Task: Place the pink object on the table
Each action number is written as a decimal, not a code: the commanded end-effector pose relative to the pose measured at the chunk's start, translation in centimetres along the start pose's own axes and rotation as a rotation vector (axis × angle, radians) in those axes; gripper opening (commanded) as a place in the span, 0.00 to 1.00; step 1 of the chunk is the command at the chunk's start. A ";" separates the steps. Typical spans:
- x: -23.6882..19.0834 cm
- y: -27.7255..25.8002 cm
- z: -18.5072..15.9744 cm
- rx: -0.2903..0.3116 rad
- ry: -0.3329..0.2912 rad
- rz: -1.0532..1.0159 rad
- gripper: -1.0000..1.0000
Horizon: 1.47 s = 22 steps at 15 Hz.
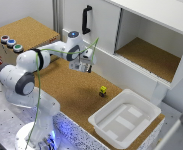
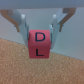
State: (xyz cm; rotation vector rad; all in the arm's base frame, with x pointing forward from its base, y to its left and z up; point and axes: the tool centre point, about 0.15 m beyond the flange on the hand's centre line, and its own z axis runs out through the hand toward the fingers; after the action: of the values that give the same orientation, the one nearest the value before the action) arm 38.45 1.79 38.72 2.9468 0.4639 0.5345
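The pink object [image 2: 40, 47] is a small pinkish-red block with black letters on its face. It sits between the two fingers of my gripper [image 2: 40, 34], which is shut on it. In the exterior view my gripper [image 1: 85, 65] points down, high over the far part of the brown cork table [image 1: 73, 95], near the white cabinet wall. The block is too small to make out in that view. The block does not touch the table.
A small yellow-and-black item [image 1: 103, 90] lies on the table towards the exterior view's right. A white bin [image 1: 125, 118] stands at the front right. A cork-topped box with coloured buttons [image 1: 21, 35] is at the left. The white cabinet shelf [image 1: 148, 55] and a black handle [image 1: 86, 20] are behind.
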 end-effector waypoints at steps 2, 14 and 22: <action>-0.9 -1.1 6.8 0.061 -0.080 0.056 0.00; -1.9 -2.2 17.1 0.116 -0.178 0.118 0.00; -2.2 -2.0 16.2 0.087 -0.188 0.141 1.00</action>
State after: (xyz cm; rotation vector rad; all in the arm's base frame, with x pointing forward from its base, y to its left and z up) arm 40.83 2.46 22.42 3.0788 0.3097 0.2795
